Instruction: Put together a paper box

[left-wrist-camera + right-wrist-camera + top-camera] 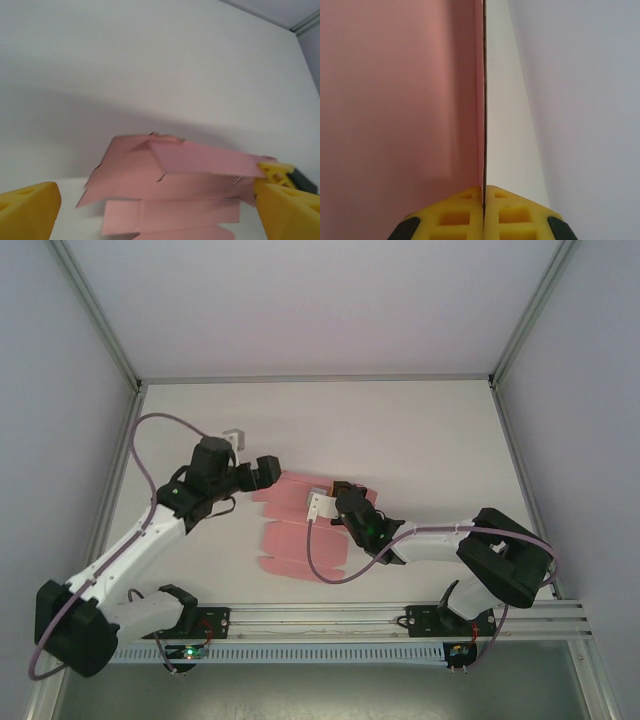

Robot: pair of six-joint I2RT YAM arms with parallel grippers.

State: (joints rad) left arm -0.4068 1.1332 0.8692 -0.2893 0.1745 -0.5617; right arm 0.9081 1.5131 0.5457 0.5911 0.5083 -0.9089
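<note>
While R tool (484, 197) clamps paper box (290, 540) edge; L tool (157, 210) wide open, empty, near box

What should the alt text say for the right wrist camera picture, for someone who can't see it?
The yellow right gripper is shut on the thin edge of the pink paper box sheet, seen edge-on. Pink card spreads to the left, with the white table to the right.

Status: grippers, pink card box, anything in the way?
Right gripper shut on raised panel of pink die-cut card box. Left gripper open, facing it. Left wrist's camera mount further left, clear of card.
</note>
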